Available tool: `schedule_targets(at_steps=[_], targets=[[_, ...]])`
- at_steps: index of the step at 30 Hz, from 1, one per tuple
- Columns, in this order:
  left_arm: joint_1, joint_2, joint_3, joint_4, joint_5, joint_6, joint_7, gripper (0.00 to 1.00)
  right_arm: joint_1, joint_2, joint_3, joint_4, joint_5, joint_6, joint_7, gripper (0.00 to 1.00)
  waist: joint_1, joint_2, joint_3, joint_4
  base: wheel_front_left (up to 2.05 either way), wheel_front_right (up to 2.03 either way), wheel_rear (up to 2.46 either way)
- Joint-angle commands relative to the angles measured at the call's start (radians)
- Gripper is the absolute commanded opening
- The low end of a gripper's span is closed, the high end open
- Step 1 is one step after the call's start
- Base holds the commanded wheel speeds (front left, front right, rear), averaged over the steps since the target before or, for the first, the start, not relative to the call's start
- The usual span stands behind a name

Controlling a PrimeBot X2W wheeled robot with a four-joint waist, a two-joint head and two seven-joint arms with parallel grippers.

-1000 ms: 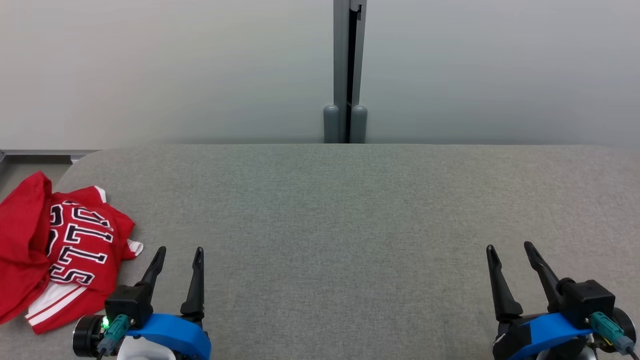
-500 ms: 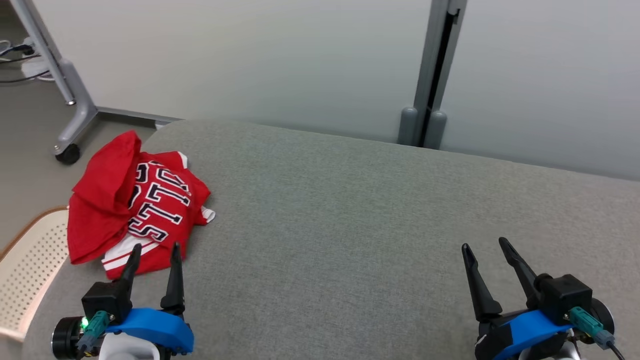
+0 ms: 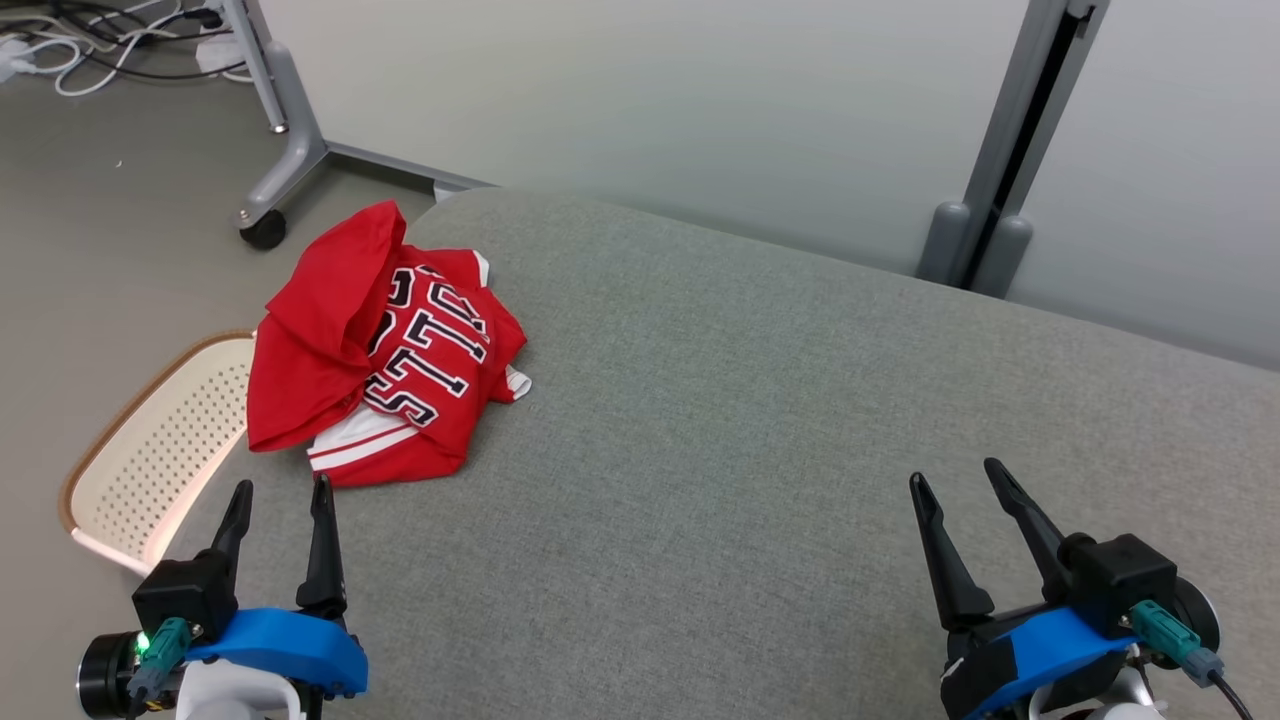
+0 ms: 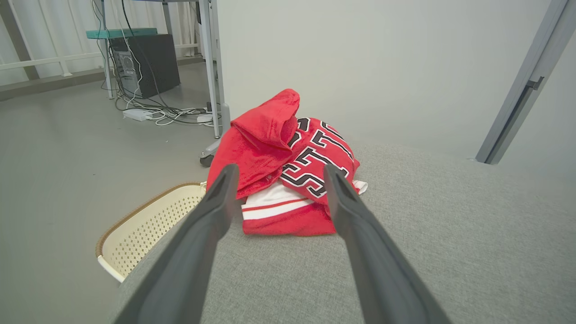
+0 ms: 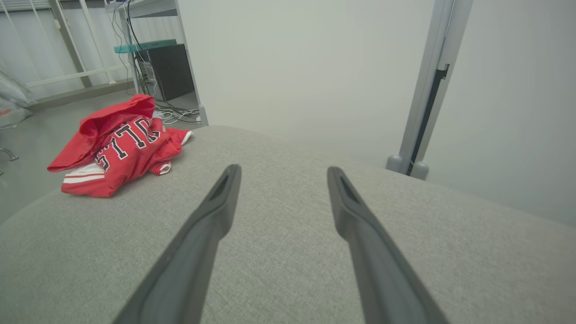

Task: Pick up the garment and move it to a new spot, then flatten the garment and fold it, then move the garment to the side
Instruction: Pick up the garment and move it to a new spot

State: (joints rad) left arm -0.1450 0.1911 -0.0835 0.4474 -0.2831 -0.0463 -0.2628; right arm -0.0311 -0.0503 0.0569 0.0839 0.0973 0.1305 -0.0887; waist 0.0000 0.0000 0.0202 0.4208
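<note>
While the left gripper (image 3: 282, 485) and the right gripper (image 3: 953, 471), two in all, stand wide and empty, one crumpled red lettered jersey garment (image 3: 385, 350) lies on the left end of one grey fabric-covered table (image 3: 750, 420), beside one cream perforated plastic basket (image 3: 150, 450) on the floor (image 3: 100, 250).

From the head we look forward and down over the grey table (image 3: 750, 400), turned toward its left end. Our left wrist camera sits low and near the red jersey (image 4: 265, 139), facing it. Our right wrist camera looks across from farther off. All three share the jersey and that table end.
</note>
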Motion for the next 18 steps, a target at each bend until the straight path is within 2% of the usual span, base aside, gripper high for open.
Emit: schedule_targets(at_steps=[1, 10, 18], targets=[[-0.018, -0.002, 0.003, -0.006, -0.003, -0.003, -0.003, 1.00, -0.012, -0.001, -0.002, -0.006, -0.008, 0.000, 0.002, 1.00, 0.0000, 0.0000, 0.014, 0.013, 0.00, 0.00, 0.00], [-0.110, -0.006, 0.022, 0.021, -0.018, -0.018, -0.003, 1.00, -0.055, -0.001, -0.004, -0.045, -0.044, 0.000, 0.036, 1.00, 0.0000, 0.0000, 0.113, 0.015, 0.00, 0.00, 0.00], [-0.333, 0.009, 0.025, 0.237, -0.062, -0.051, 0.013, 1.00, -0.125, -0.024, -0.013, -0.114, -0.090, 0.000, 0.090, 1.00, 0.0000, 0.0000, 0.277, -0.009, 0.00, 0.00, 0.00]])
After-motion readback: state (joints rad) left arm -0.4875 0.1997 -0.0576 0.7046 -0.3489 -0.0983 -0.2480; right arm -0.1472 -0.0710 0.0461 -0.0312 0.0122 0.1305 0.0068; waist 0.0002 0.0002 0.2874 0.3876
